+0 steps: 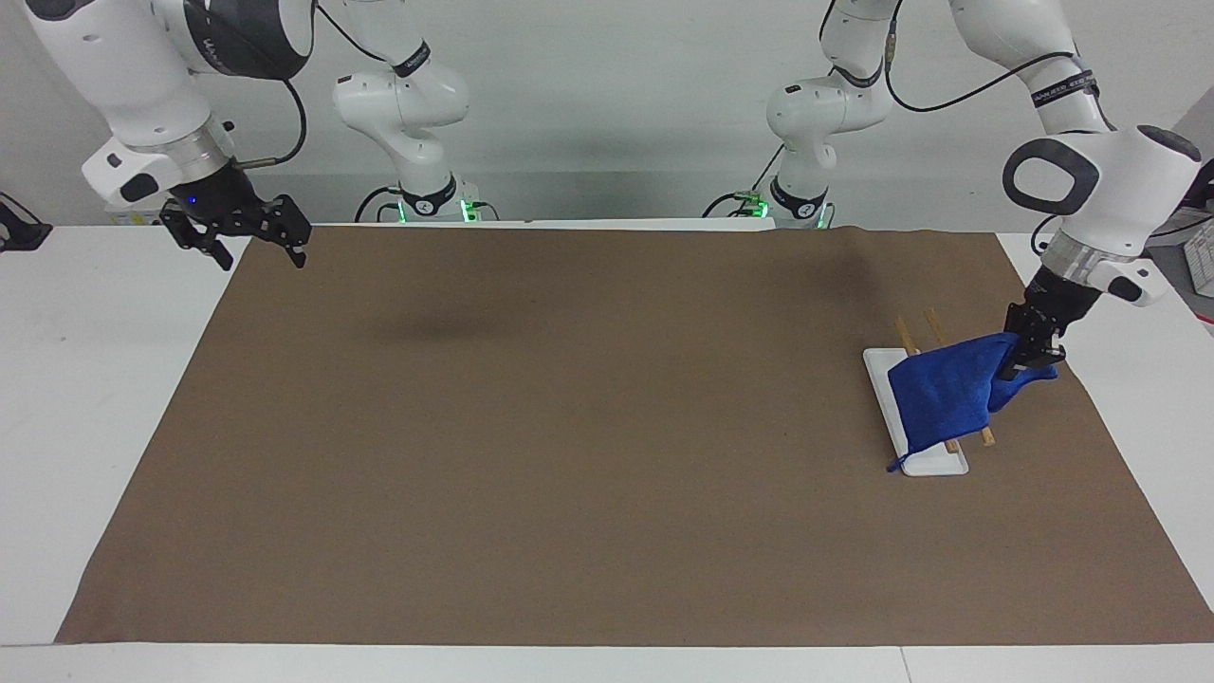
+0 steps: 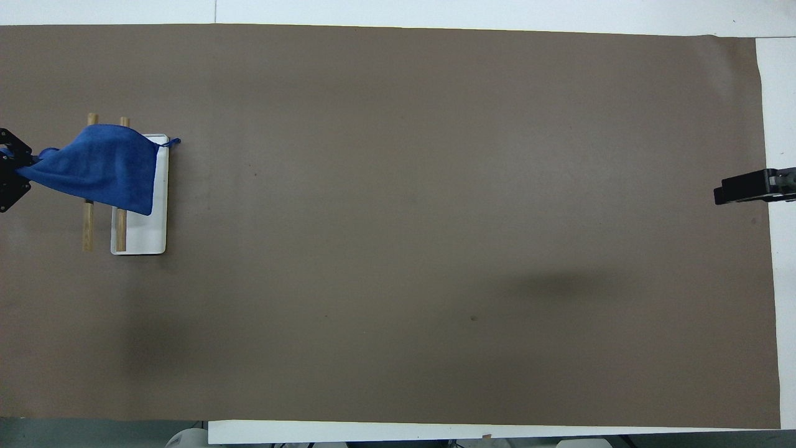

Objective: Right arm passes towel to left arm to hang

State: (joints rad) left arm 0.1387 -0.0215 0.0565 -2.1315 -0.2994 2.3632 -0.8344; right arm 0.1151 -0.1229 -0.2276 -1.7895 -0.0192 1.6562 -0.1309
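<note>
A white table [image 1: 85, 398] carries a large brown paper mat [image 1: 588, 446] that covers most of its top, leaving white margins at both ends and along the edge farthest from the robots. The mat lies flat, with soft shadows on it. A plain pale wall [image 1: 607, 104] rises past the robots' bases, where small green lights glow.

Toward the left arm's end of the table stands a small rack: a white base plate [image 1: 934, 462] and two slim wooden rods [image 2: 87, 224]. The towel [image 1: 944, 394], bright blue, is draped over the rods and the plate, its short loop tail hanging off the corner by the plate's edge. The left gripper [image 1: 1027, 359] pinches one bunched corner of the towel with its fingers pressed together on the cloth, holding that corner up just beside the rack, over the mat's edge. The cloth slopes from the pinch down across the rods.

The right gripper [image 1: 248, 235] hangs in the air over the mat's edge at the right arm's end, well apart from the towel; its fingers are spread wide and hold nothing, and the arm waits.
</note>
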